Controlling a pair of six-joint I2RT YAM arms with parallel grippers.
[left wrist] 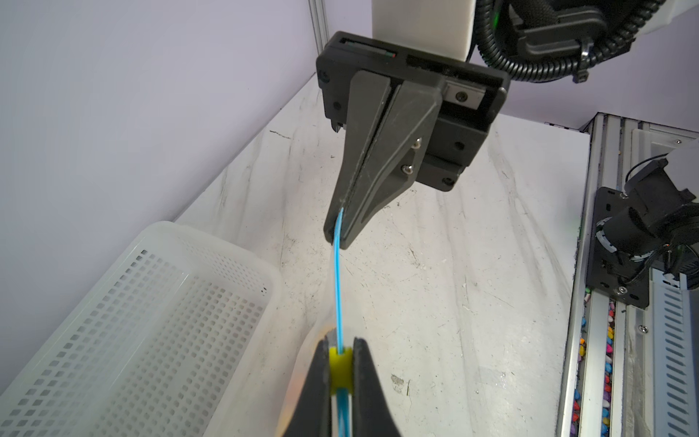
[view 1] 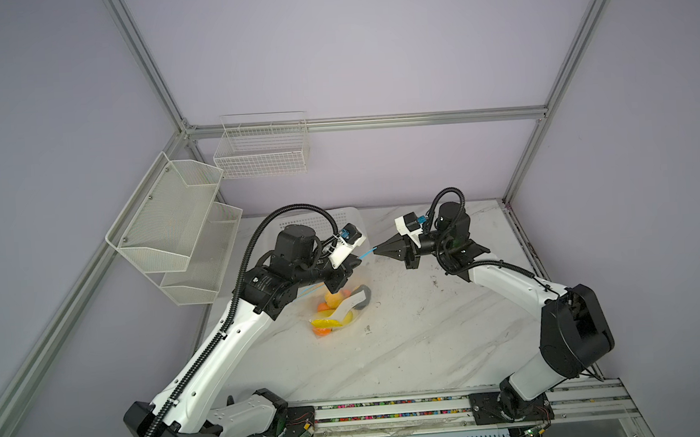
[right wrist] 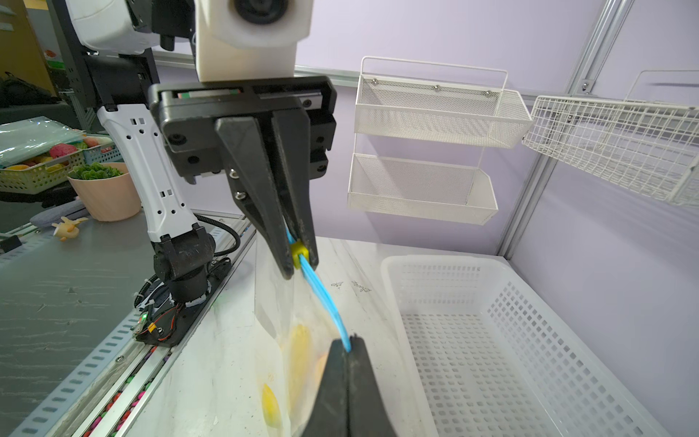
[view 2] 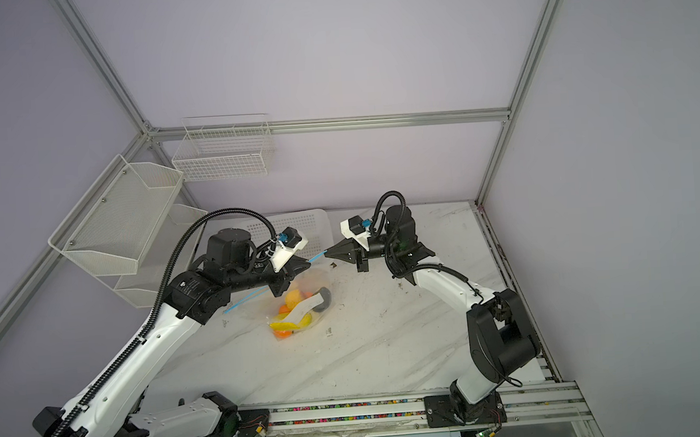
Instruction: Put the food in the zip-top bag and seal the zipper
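Left gripper (left wrist: 340,342) fingers pinch yellow slider (left wrist: 340,369); right gripper (left wrist: 337,238) fingers pressed together on zipper (left wrist: 337,287) end. Bag (view 1: 347,307), food (view 1: 334,299) inside, hangs over table (view 1: 430,327) middle. Filling appears done; sealing seemingly mostly left.

We count two arms' ends, left gripper (right wrist: 300,265) and right gripper (right wrist: 350,340); one zip-top bag (right wrist: 272,310); one zipper (left wrist: 337,283); one yellow slider (left wrist: 340,369); one perforated basket (right wrist: 435,259) at the table's (view 1: 430,327) far edge; one two-tier mesh shelf (right wrist: 427,113); one wire basket (right wrist: 612,140). The food (view 2: 294,298) overlaps: at least three orange pieces, two yellow.
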